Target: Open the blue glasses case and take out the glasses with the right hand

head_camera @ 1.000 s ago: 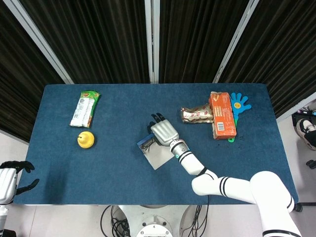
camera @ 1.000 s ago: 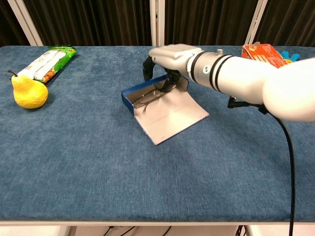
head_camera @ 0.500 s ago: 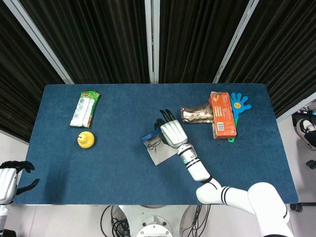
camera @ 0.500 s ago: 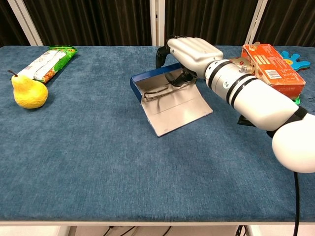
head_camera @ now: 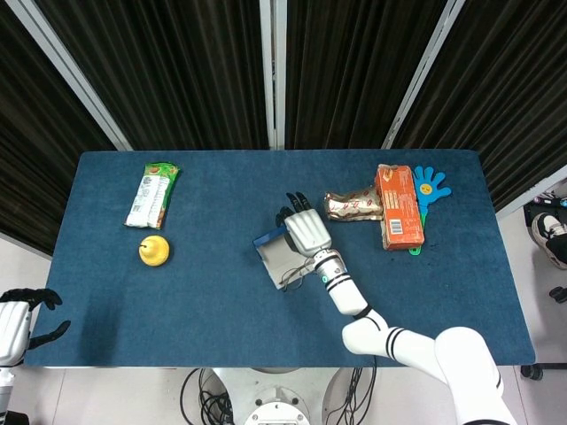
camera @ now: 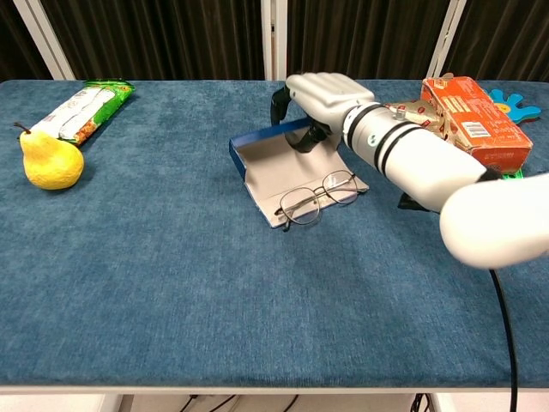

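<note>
From my station I see the blue glasses case [camera: 279,163] lying open near the middle of the table [camera: 171,283], its blue tray at the far left and its grey lid spread flat toward the near right. The glasses [camera: 316,196] are out of the tray: they rest on the near edge of the grey lid, one lens hanging over onto the blue cloth, lenses toward the near side. In the head view they show as a thin wire frame [head_camera: 292,274] at the near corner of the case [head_camera: 275,251].

My right hand [camera: 319,96] hovers over the far right end of the case, palm down, with the dark fingertips [camera: 279,101] curled toward the tray's far wall. I cannot tell whether they actually touch the case; the hand holds nothing that I can see, and it is apart from the glasses. In the head view the same hand [head_camera: 307,232] covers the far right part of the case.

My left hand [head_camera: 18,320] sits off the near left corner of the table, fingers apart, holding nothing.

On the far left lie a green snack packet [camera: 86,107] and, just nearer, a yellow pear [camera: 50,160]. On the far right are an orange box [camera: 470,121], a shiny wrapper [head_camera: 353,205] beside it, and a blue hand-shaped toy [head_camera: 429,188].
</note>
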You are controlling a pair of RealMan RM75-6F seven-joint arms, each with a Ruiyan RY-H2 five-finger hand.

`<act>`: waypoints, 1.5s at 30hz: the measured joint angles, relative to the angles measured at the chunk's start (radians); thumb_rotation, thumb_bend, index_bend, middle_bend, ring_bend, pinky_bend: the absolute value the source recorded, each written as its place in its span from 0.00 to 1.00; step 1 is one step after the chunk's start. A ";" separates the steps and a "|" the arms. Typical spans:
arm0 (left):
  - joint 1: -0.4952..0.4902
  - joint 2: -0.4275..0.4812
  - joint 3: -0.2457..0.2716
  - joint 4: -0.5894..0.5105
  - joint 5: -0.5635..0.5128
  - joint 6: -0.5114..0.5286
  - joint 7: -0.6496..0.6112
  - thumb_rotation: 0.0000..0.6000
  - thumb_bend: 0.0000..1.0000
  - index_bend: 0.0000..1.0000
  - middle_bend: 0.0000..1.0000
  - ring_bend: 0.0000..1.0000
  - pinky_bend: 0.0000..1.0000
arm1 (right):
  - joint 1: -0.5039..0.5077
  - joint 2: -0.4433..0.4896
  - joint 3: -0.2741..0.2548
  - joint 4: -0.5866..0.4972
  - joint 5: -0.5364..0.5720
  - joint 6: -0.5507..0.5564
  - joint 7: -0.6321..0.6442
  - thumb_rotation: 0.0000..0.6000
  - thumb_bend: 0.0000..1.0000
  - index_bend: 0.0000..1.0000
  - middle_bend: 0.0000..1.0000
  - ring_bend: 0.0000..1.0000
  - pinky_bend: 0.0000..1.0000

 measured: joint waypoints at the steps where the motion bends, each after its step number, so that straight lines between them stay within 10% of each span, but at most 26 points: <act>1: 0.000 0.000 0.000 0.000 0.000 0.000 -0.001 1.00 0.17 0.51 0.54 0.42 0.34 | 0.003 0.008 0.006 -0.011 0.016 -0.015 -0.021 1.00 0.33 0.17 0.17 0.00 0.00; 6: -0.001 0.001 0.000 0.001 0.001 -0.001 -0.004 1.00 0.17 0.51 0.54 0.42 0.34 | -0.008 0.073 0.017 -0.133 0.049 -0.031 -0.071 1.00 0.33 0.14 0.17 0.00 0.00; 16: -0.001 0.001 0.000 -0.002 0.001 -0.001 0.006 1.00 0.17 0.51 0.54 0.42 0.34 | -0.139 0.265 -0.114 -0.391 -0.098 0.018 0.053 1.00 0.37 0.42 0.22 0.00 0.00; 30: -0.001 0.001 0.000 -0.004 -0.002 -0.001 0.008 1.00 0.17 0.51 0.54 0.42 0.34 | -0.160 0.250 -0.167 -0.327 -0.159 -0.033 0.096 1.00 0.37 0.47 0.22 0.00 0.00; 45: -0.001 0.000 0.000 -0.001 0.000 0.000 0.003 1.00 0.17 0.51 0.54 0.42 0.34 | -0.154 0.234 -0.159 -0.318 -0.190 -0.027 0.081 1.00 0.47 0.79 0.32 0.00 0.00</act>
